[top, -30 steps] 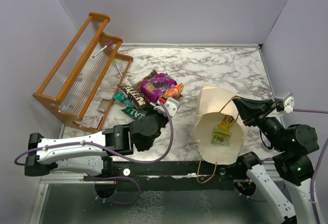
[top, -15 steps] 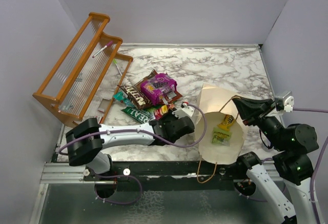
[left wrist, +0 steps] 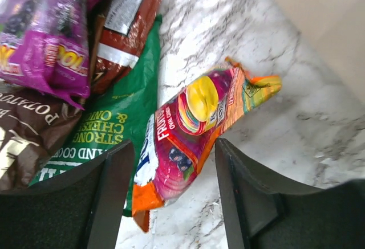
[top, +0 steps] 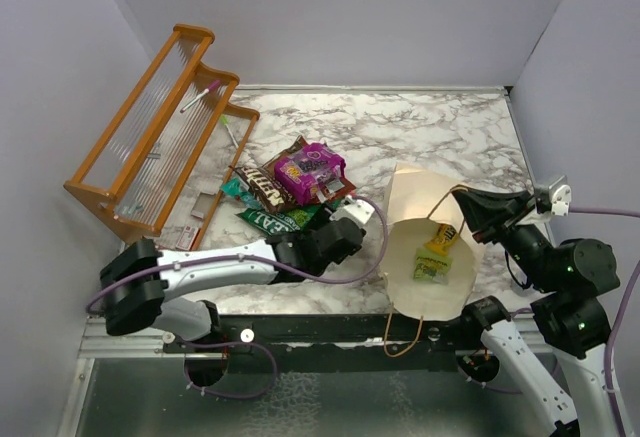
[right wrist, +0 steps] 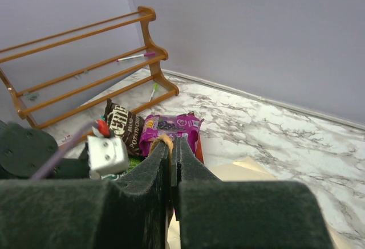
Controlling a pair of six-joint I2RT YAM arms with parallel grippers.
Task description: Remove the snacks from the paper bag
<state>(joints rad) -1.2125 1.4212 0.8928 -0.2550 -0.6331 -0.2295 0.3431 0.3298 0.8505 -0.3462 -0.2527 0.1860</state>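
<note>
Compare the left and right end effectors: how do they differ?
The left end effector is open; the right end effector is shut. The left holds nothing, its fingers straddling a red-orange packet lying on the marble table; the right pinches the cord handle of the paper bag. The left hangs beside the snack pile; the right sits at the bag's mouth. Both have black padded fingers.

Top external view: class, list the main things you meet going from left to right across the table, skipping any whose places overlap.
orange wooden rack → magenta-purple snack packet → paper bag
</note>
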